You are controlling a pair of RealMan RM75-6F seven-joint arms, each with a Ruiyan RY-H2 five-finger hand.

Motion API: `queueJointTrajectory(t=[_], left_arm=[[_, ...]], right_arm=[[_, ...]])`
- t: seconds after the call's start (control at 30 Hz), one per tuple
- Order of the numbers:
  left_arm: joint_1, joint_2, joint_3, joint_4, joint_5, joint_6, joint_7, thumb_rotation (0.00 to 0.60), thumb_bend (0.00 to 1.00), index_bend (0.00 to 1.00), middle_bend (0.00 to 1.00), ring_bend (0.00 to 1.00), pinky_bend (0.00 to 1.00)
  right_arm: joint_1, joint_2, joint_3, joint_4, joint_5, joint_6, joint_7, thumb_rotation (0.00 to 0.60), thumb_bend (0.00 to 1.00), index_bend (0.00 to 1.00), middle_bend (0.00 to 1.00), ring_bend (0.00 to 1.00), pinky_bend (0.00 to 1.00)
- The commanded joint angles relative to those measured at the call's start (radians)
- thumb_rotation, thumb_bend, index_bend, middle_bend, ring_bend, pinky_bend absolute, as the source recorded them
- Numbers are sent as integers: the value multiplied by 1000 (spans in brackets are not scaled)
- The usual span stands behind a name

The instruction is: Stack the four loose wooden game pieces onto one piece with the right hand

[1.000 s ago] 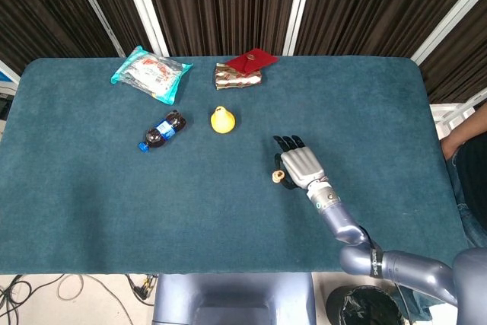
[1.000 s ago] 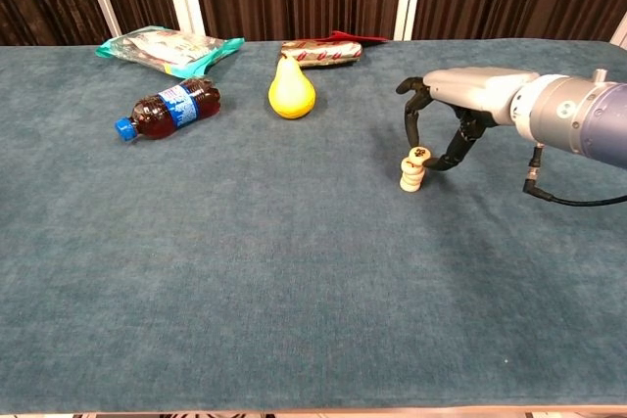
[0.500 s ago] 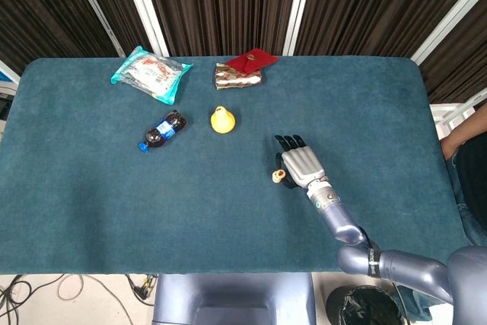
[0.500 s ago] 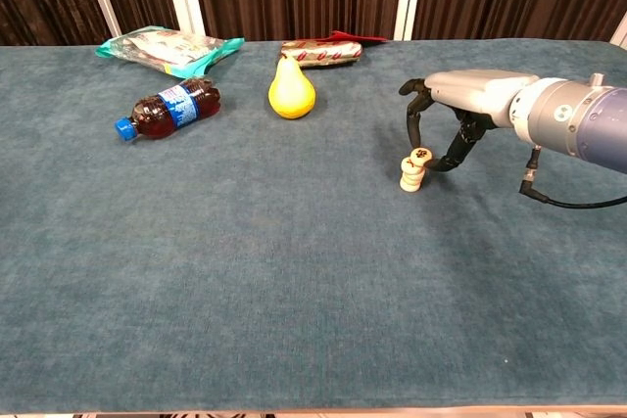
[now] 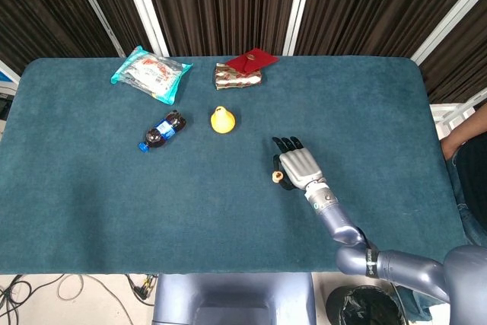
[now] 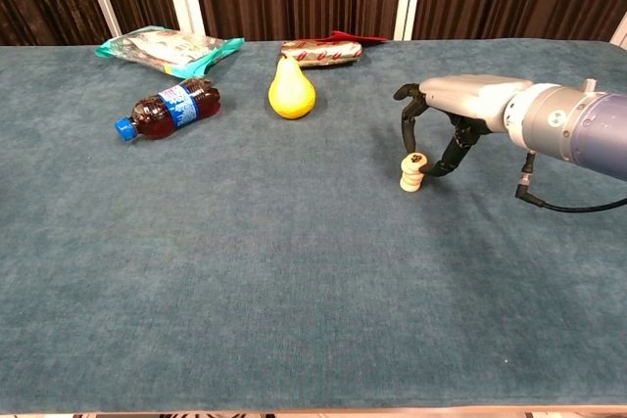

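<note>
My right hand (image 6: 438, 124) arches over the stack of wooden pieces (image 6: 411, 172), thumb and index finger pinching the top piece. The stack stands upright on the table (image 6: 294, 271).

- Both views are evenly and brightly lit from above; the teal table (image 5: 114, 211) shows no harsh glare.
- Shadows are soft and short. In my chest view a faint shadow sits on the cloth just under my right hand (image 6: 446, 110).
- The metal shell of my right forearm (image 6: 573, 124) carries a pale sheen on its top side.
- Behind the table, the dark curtains (image 5: 221, 5) stay deep and dim, while the white strips (image 5: 144, 1) between them look bright.
- Focus is sharp across the table in both views; the cloth nap reads clearly near the table's front edge.
- My head view bends straight lines slightly: the table's far edge bows towards its corners.
</note>
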Motion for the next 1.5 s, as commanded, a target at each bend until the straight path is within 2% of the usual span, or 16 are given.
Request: queueJointTrajectory(t=[0.03, 0.4, 0.8, 0.97, 1.1, 1.23, 1.37, 1.5], left_arm=[[0, 0, 0, 1, 0, 0, 0, 600, 632, 62, 0, 0, 0], [0, 0, 1, 1, 1, 0, 1, 600, 632, 62, 0, 0, 0], [0, -1, 0, 2, -1, 0, 1, 600, 631, 62, 0, 0, 0], [-1, -1, 0, 3, -1, -1, 1, 600, 632, 62, 0, 0, 0], [-1, -2, 1, 3, 2, 1, 2, 600, 632, 62, 0, 0, 0], [0, -3, 2, 1, 3, 2, 5, 600, 631, 62, 0, 0, 0], [0, -5, 0, -4, 1, 6, 8, 600, 632, 62, 0, 0, 0], [1, -5, 0, -10, -5, 7, 16, 600, 631, 62, 0, 0, 0]], right_arm=[[2, -1, 0, 0, 0, 3, -1, 600, 381, 533, 0, 0, 0], [8, -1, -4, 2, 18, 6, -10, 600, 382, 461, 0, 0, 0], [6, 17, 1, -24, 12, 32, -10, 600, 381, 431, 0, 0, 0], [-10, 60, 13, -72, -4, 72, -5, 600, 381, 380, 0, 0, 0], [-52, 163, 14, -175, -12, 107, 15, 600, 381, 313, 0, 0, 0], [-144, 251, 2, -267, -79, 216, 90, 600, 382, 296, 0, 0, 0], [-301, 312, -97, -291, -286, 438, 165, 600, 381, 245, 0, 0, 0], [-452, 332, -189, -263, -397, 621, 215, 600, 381, 224, 0, 0, 0]])
